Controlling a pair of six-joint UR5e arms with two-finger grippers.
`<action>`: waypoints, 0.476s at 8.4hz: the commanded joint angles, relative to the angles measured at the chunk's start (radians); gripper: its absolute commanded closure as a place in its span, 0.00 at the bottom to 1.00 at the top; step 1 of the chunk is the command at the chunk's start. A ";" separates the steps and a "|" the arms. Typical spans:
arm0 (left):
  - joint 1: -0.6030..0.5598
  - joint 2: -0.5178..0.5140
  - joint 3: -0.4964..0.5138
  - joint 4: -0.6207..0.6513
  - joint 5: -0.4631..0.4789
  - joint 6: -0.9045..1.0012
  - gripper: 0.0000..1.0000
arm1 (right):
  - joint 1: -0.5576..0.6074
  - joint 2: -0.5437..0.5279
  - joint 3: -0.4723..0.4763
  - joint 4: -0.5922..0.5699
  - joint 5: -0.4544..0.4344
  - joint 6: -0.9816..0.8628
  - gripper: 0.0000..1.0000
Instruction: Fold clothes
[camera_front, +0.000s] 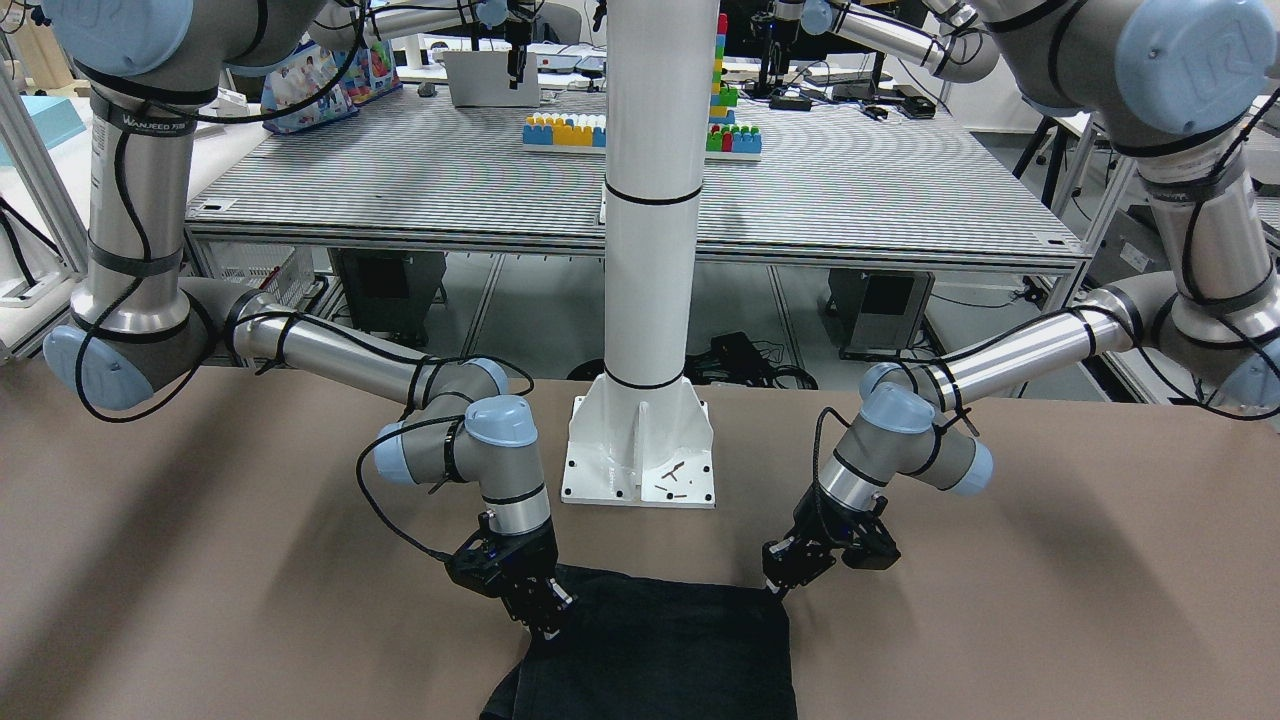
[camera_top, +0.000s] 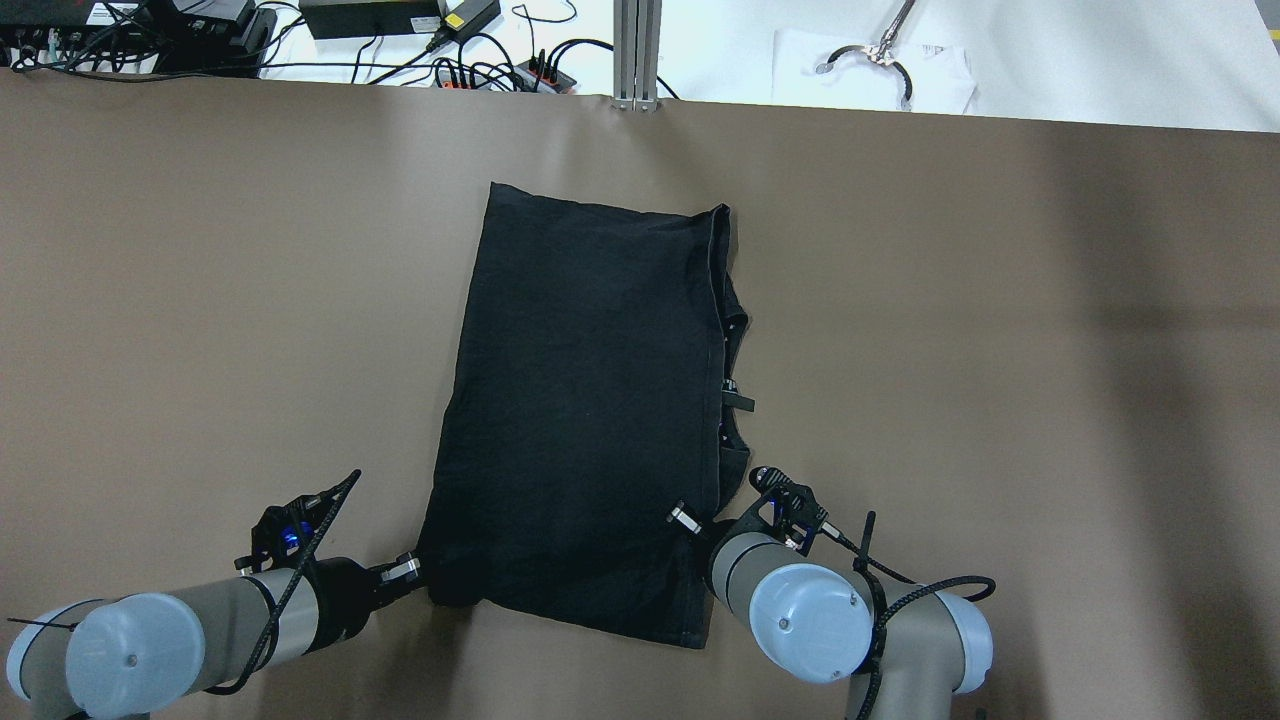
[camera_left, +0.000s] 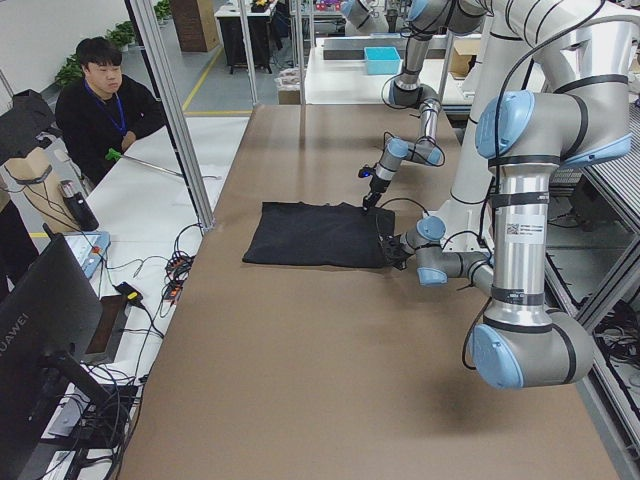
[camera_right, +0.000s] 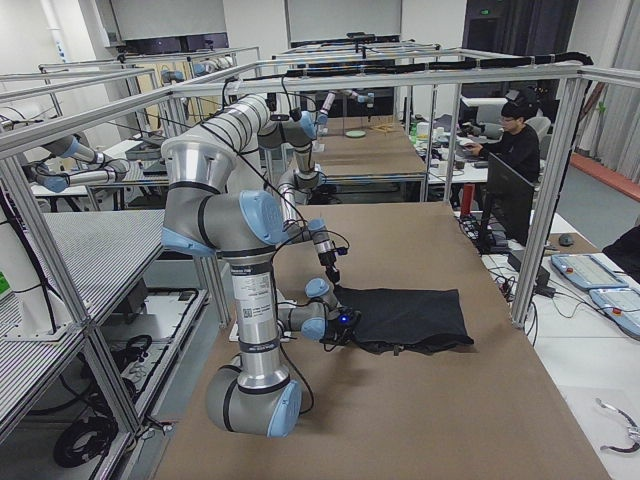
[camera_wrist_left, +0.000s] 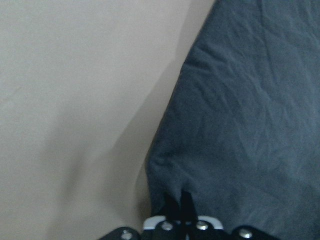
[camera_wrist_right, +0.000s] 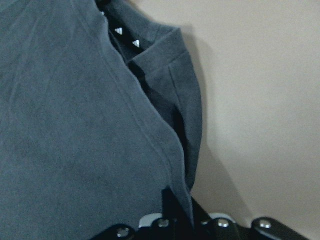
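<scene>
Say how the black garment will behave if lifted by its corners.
The black garment looks floppy: flat and creased, it would likely sag between left pincer and right pincer. Probably light, being thin. Loose right-edge layers may fall open.

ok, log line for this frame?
stage: grasp | black soft fabric garment: on brown table | left hand: shut on near-left corner | right hand: shut on near-right edge

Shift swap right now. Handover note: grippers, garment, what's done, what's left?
Left gripper: shut on the near-left corner of the black garment.
Right gripper: shut on its near-right edge, beside the layered side.
Garment: flat on the table, a long rectangle running away from the robot.
Done: looks folded lengthwise; layers show along its right edge.
Left: probably bring the near edge over to the far edge; not yet lifted.
</scene>
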 joint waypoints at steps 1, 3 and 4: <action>-0.002 -0.003 -0.009 0.000 -0.002 0.001 1.00 | 0.004 -0.024 0.056 -0.001 0.003 -0.017 1.00; -0.007 -0.009 -0.063 0.000 -0.015 0.006 1.00 | 0.010 -0.102 0.159 -0.016 0.008 -0.062 1.00; -0.005 -0.014 -0.106 0.002 -0.019 0.006 1.00 | 0.005 -0.118 0.189 -0.018 0.008 -0.062 1.00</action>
